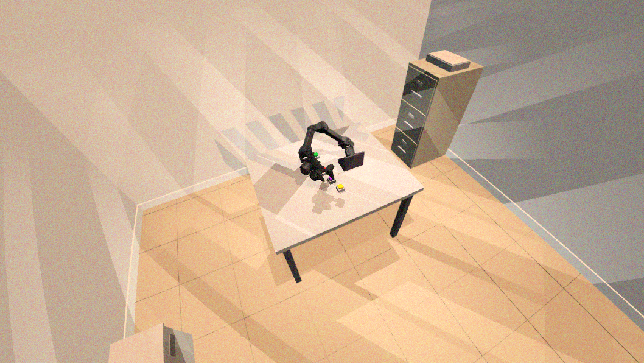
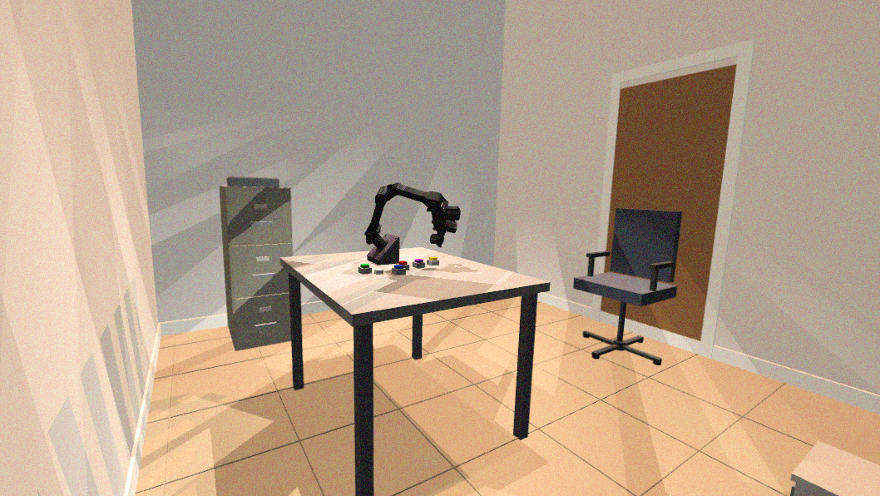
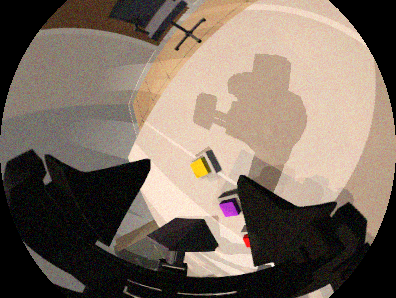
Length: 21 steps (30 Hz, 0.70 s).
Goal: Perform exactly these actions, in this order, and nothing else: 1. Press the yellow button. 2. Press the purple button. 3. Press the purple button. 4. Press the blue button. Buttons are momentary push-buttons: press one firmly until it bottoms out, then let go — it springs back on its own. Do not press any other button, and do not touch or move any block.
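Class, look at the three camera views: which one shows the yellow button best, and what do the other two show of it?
The wrist view: the yellow button appears largest there, cap and pale base both distinct, ahead of the open claw. The top view shows only a tiny yellow speck; the exterior view shows it small and side-on.

Pale walls striped with slanting light and shadow enclose a tan tiled floor (image 2: 431,431); a grey filing cabinet (image 2: 256,261) stands at centre left behind the dark-legged table (image 2: 467,285); an office chair (image 2: 629,277) sits before the brown door (image 2: 671,196) at right.
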Tool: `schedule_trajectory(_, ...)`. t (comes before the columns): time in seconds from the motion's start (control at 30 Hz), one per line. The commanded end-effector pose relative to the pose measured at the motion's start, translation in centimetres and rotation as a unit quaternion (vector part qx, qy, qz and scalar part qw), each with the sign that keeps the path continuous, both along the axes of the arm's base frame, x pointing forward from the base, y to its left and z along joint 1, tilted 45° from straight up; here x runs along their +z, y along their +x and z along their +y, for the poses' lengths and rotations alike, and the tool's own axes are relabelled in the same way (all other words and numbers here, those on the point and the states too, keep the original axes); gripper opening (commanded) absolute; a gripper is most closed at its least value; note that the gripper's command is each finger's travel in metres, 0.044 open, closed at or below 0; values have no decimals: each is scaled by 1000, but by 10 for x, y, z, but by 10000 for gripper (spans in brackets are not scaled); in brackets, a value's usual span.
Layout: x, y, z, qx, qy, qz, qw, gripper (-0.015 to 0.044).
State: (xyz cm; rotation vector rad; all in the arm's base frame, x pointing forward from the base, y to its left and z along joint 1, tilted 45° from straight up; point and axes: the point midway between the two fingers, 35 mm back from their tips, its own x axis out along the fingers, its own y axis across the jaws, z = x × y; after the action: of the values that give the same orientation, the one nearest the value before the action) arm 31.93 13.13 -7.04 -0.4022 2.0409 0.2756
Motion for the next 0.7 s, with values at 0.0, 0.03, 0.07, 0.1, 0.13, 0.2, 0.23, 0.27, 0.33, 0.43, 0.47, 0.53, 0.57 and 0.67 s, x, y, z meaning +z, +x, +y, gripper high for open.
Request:
schedule_trajectory(0.0,-11,-55,23,-95,-224,-107,964,400)
schedule_trajectory(0.03,-12,-60,24,-103,-240,-122,958,400)
schedule_trajectory(0.07,-13,-64,25,-111,-255,-137,951,400)
schedule_trajectory(0.1,-13,-69,26,-119,-270,-153,943,400)
schedule_trajectory(0.13,-13,-73,28,-127,-283,-170,935,400)
schedule_trajectory(0.2,-14,-81,29,-143,-308,-206,918,400)
schedule_trajectory(0.23,-14,-85,30,-151,-319,-225,908,400)
schedule_trajectory(0.27,-14,-89,31,-159,-329,-245,898,400)
schedule_trajectory(0.33,-14,-95,32,-170,-340,-270,885,400)
schedule_trajectory(0.43,-14,-95,32,-170,-340,-271,885,400)
schedule_trajectory(0.47,-14,-95,32,-170,-340,-271,885,400)
schedule_trajectory(0.53,-14,-95,32,-170,-340,-271,885,400)
schedule_trajectory(0.57,-14,-95,32,-170,-340,-271,885,400)
schedule_trajectory(0.67,-14,-95,32,-170,-340,-271,885,400)
